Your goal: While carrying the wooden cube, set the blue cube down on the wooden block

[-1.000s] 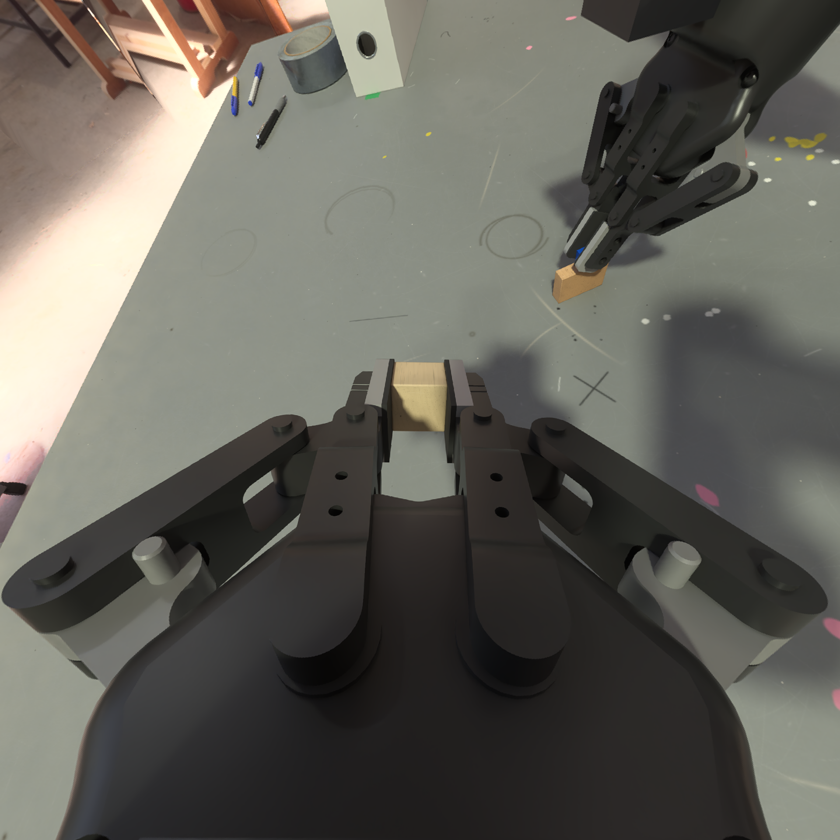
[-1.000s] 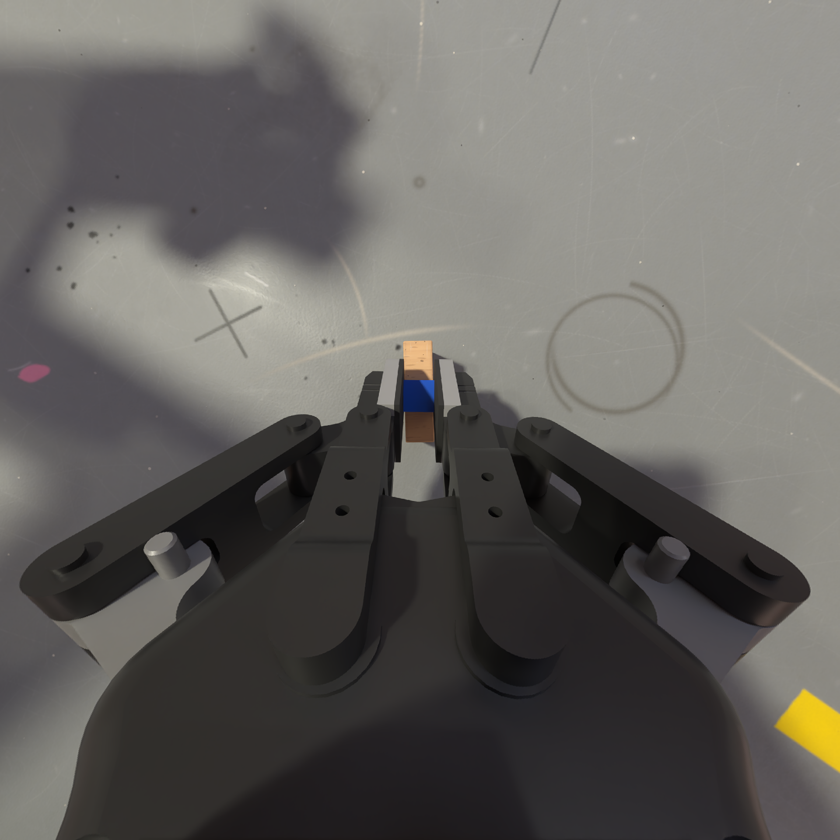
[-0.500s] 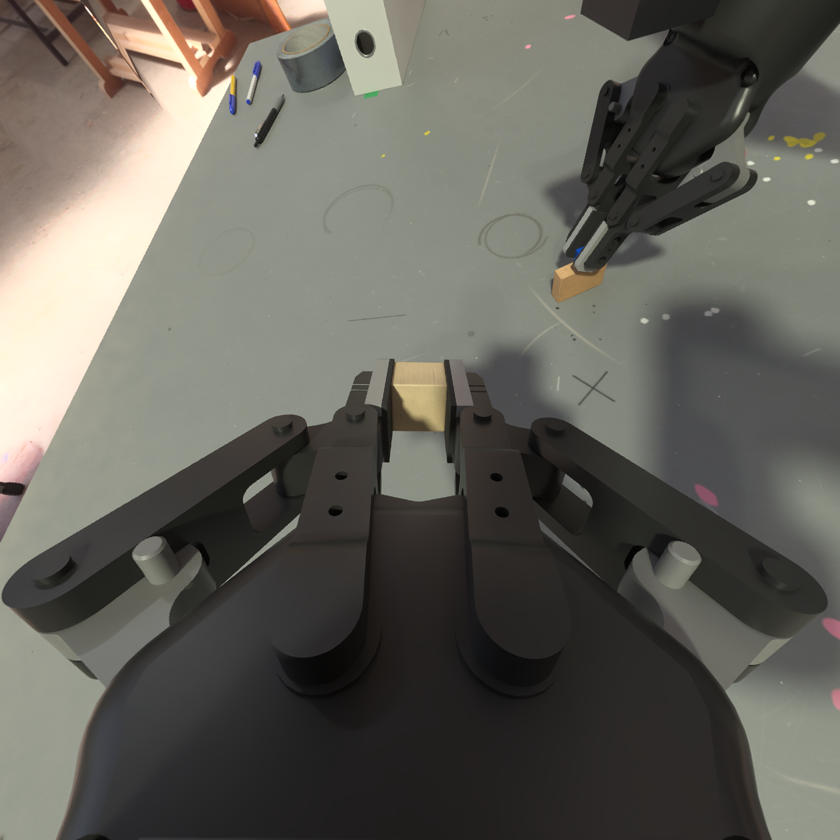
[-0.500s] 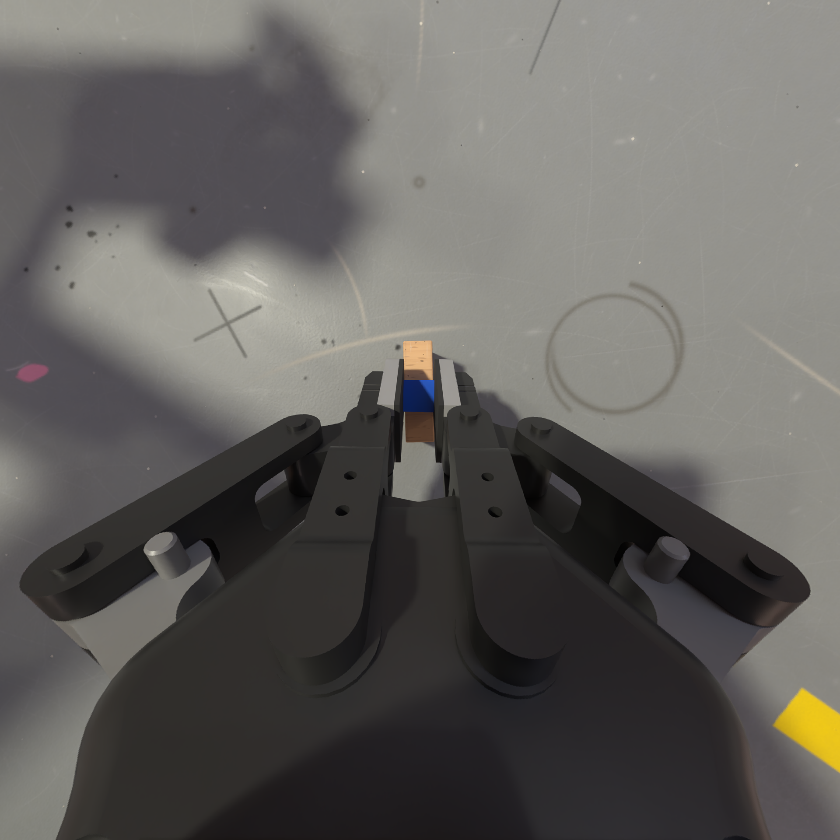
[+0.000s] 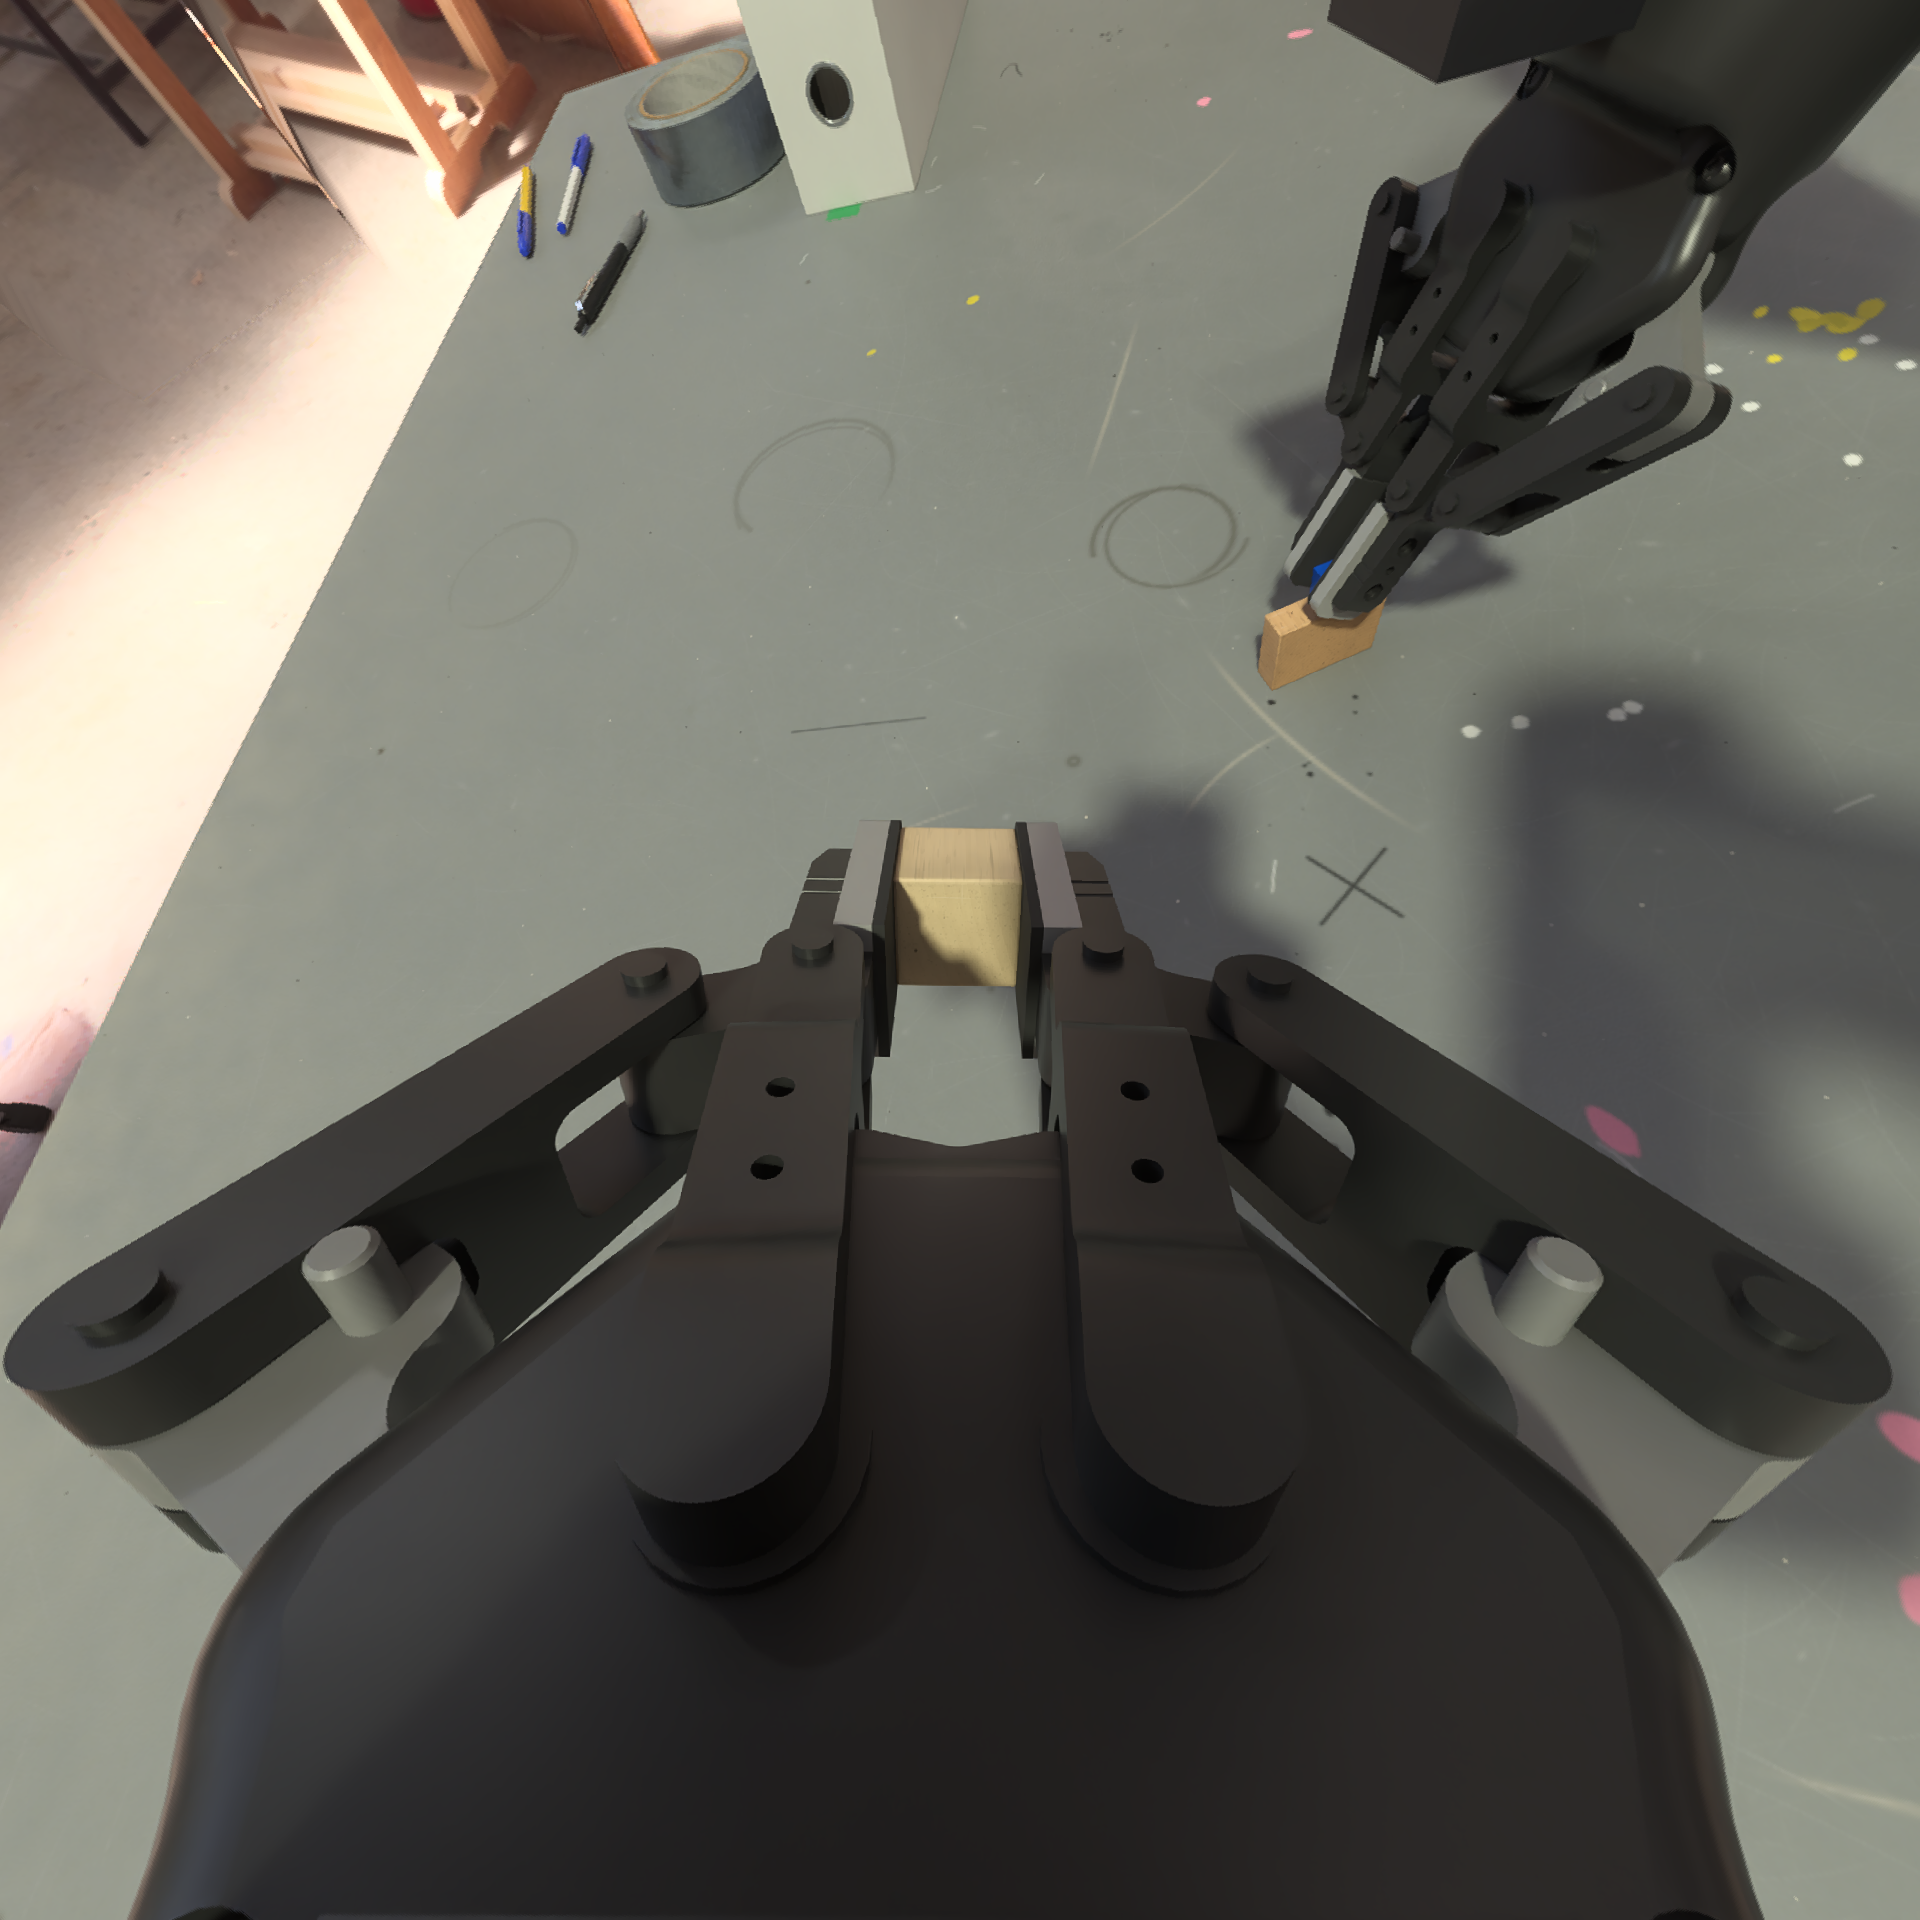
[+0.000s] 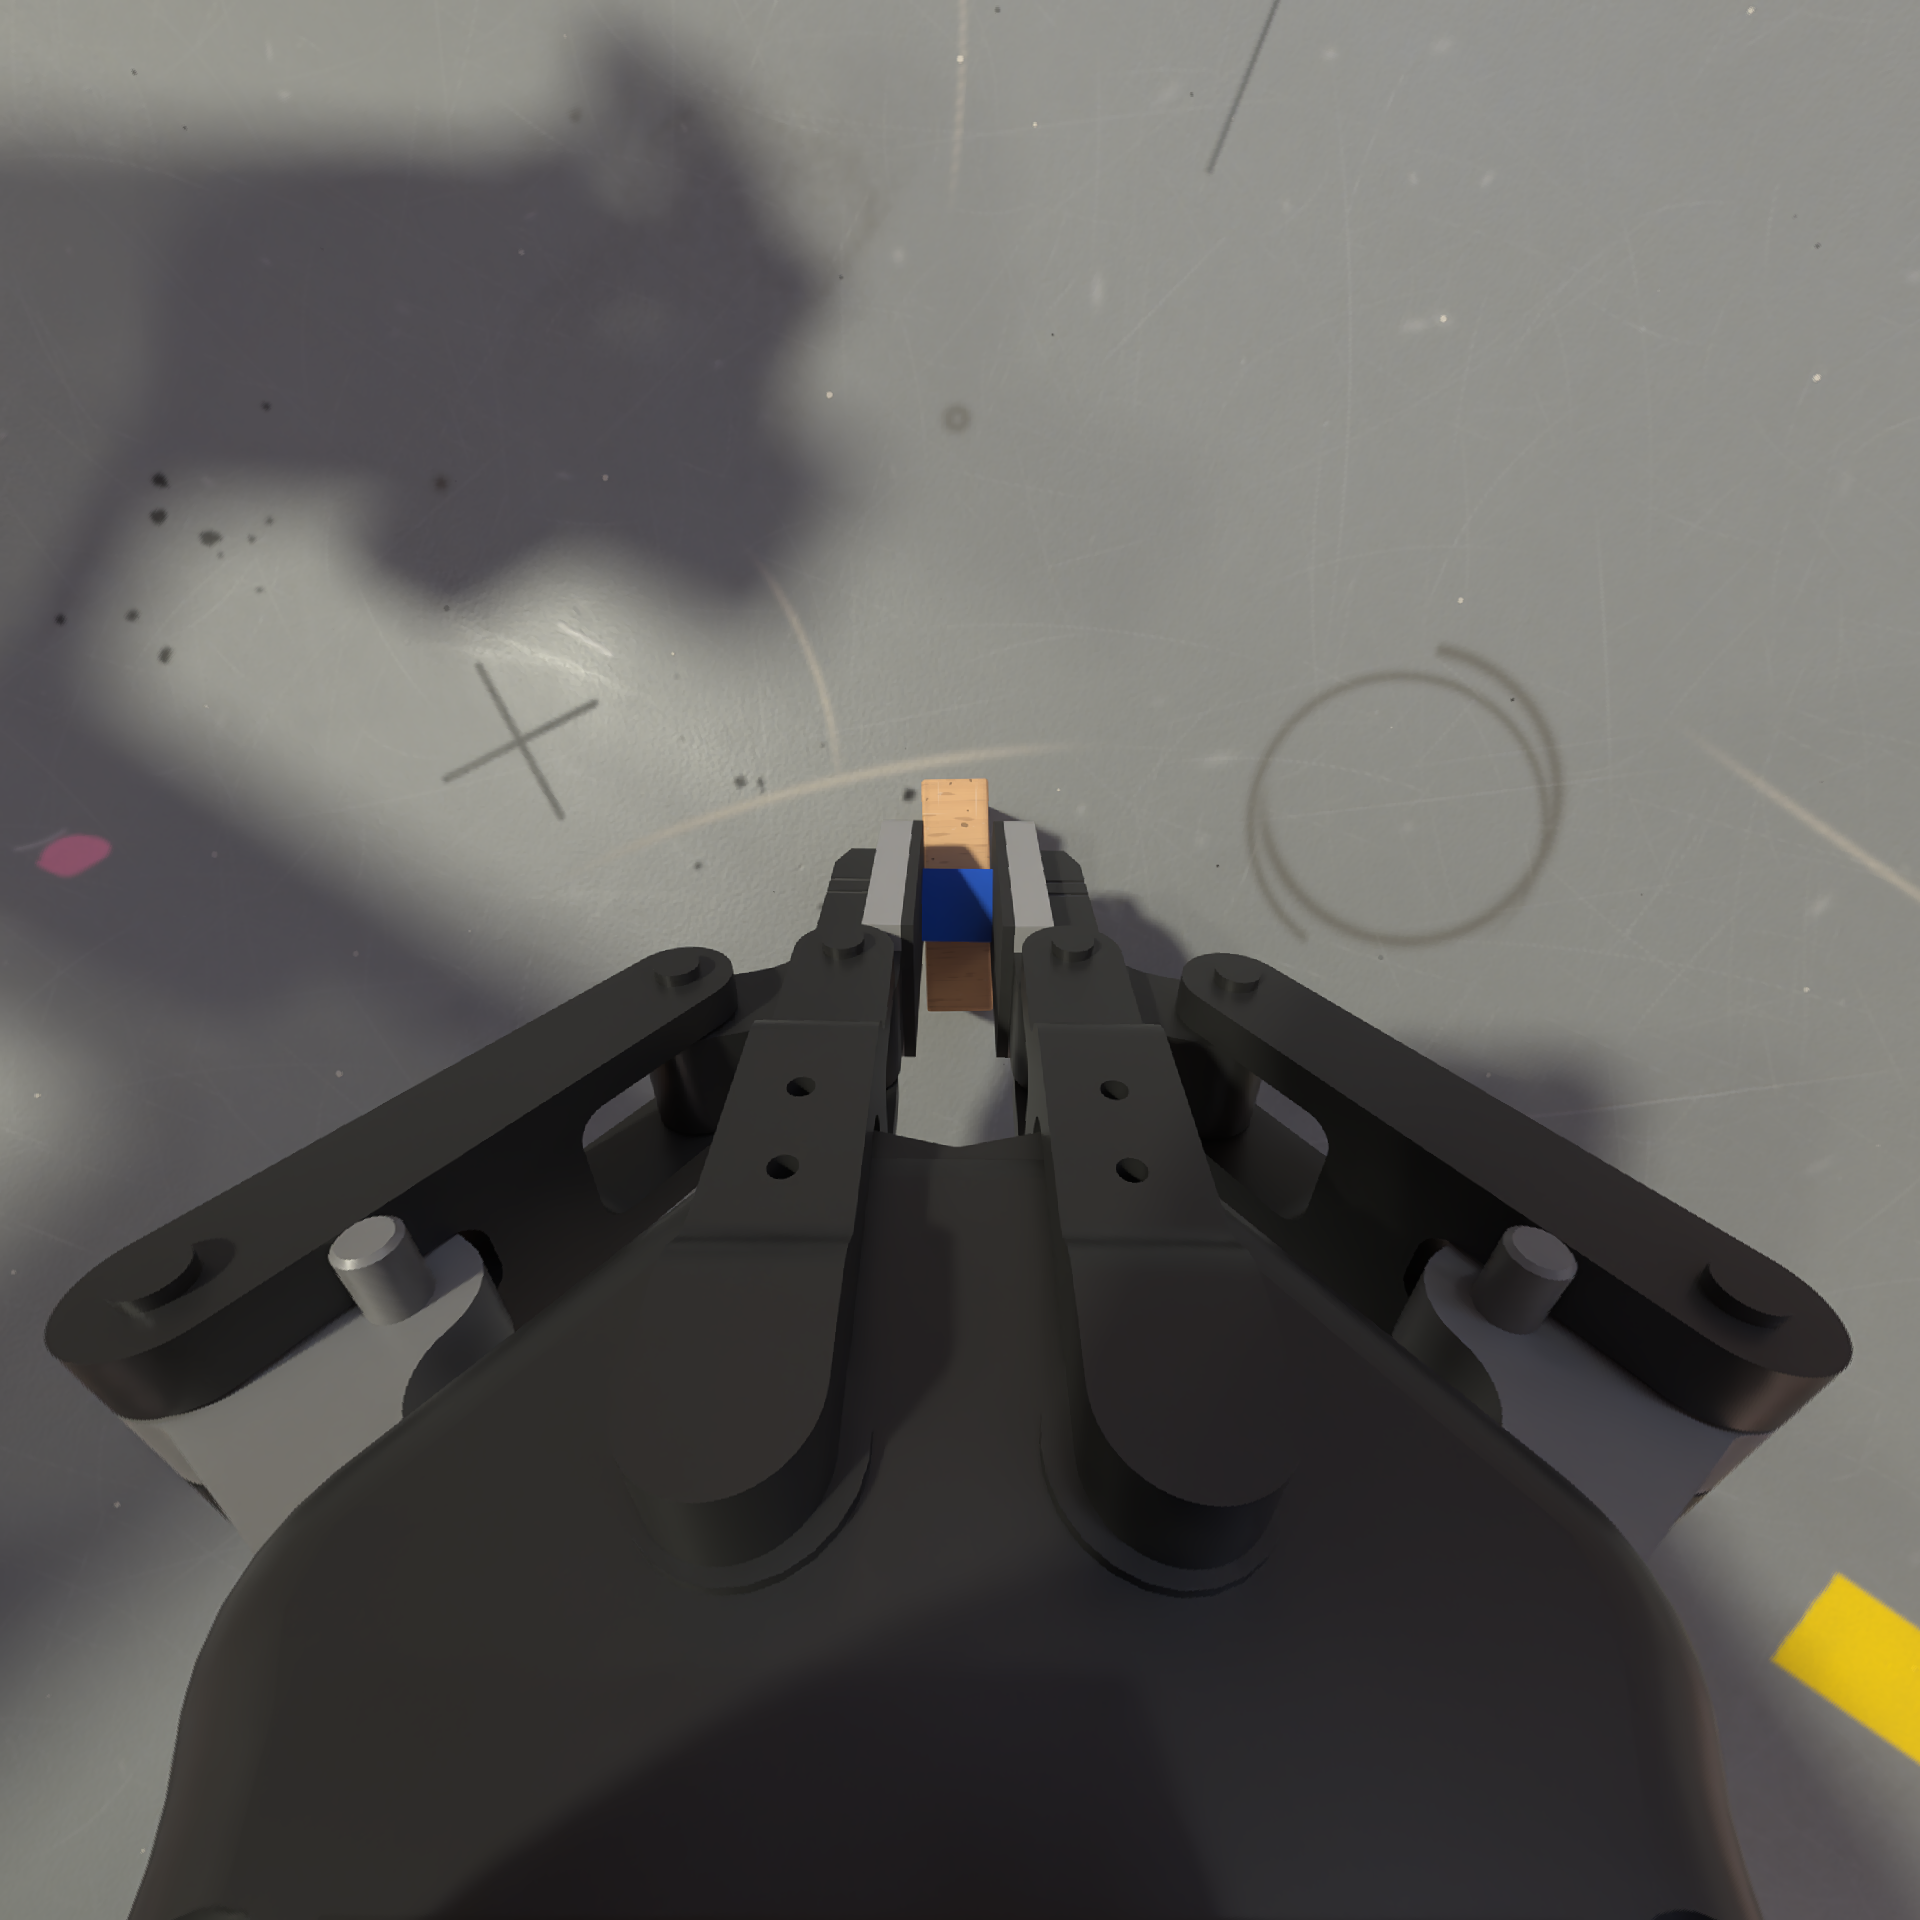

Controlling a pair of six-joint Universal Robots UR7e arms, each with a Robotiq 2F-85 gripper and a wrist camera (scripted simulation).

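My left gripper (image 5: 956, 873) is shut on the pale wooden cube (image 5: 956, 920) and holds it above the grey table (image 5: 623, 727). My right gripper (image 6: 957, 883) is shut on the small blue cube (image 6: 957, 906), directly over the narrow orange-brown wooden block (image 6: 954, 816), which lies lengthwise between the fingers. In the left wrist view the right gripper (image 5: 1340, 582) points down at the far right, its fingertips at the top of the wooden block (image 5: 1309, 649); only a sliver of the blue cube (image 5: 1322, 570) shows. I cannot tell whether the cube touches the block.
At the table's far end stand a roll of grey tape (image 5: 707, 135) and a white box with a round hole (image 5: 842, 99), with three markers (image 5: 613, 270) beside them. The table's left edge runs diagonally; wooden furniture (image 5: 343, 94) stands beyond it. A yellow strip (image 6: 1860, 1662) lies near the right gripper.
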